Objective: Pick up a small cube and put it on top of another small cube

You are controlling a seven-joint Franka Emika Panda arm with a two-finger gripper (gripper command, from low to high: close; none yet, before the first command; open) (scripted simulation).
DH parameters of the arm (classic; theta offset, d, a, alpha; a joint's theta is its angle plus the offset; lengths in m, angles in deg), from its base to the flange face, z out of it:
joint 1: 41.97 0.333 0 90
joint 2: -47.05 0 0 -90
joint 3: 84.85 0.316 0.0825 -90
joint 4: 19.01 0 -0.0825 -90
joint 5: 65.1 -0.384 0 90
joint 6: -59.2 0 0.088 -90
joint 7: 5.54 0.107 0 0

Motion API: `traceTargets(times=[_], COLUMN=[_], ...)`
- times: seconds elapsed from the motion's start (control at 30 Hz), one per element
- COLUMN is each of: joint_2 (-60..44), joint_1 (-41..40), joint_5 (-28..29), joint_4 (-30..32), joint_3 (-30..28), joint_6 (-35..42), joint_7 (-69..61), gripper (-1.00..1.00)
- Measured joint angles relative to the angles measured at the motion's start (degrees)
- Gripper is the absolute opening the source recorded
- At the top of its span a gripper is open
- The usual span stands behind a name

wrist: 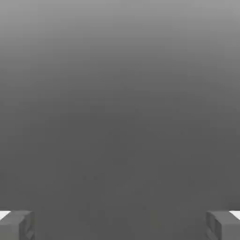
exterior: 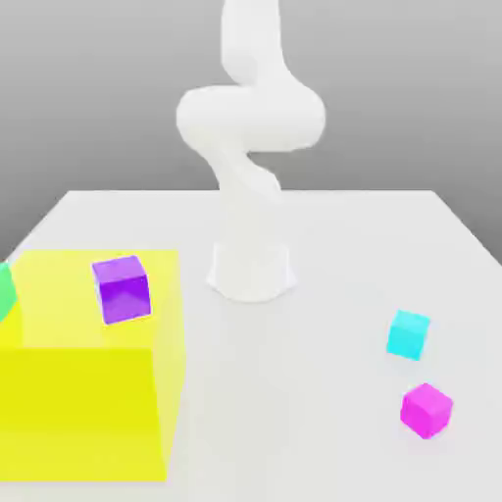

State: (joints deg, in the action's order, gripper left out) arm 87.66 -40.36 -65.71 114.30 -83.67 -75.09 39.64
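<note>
The gripper hangs with its jaws spread wide and empty; the magenta-pink cube lies on the white table just beside the cyan cube; a careless descent could knock either, or grab the cyan one by mistake.

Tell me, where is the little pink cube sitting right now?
In the exterior view the small magenta-pink cube rests on the white table at the lower right, just below the cyan cube and not touching it.
</note>
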Motion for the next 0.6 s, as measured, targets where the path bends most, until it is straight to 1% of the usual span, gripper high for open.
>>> traceTargets(times=[0.37,0.6], joint_2=[-23.06,-37.7], joint_1=[6.62,11.13], joint_5=[-0.96,1.78], joint_4=[6.86,11.16], joint_3=[6.9,11.62], joint_6=[-11.26,-18.31], joint_7=[-1.63,-0.25], gripper=[0.0,0.0])
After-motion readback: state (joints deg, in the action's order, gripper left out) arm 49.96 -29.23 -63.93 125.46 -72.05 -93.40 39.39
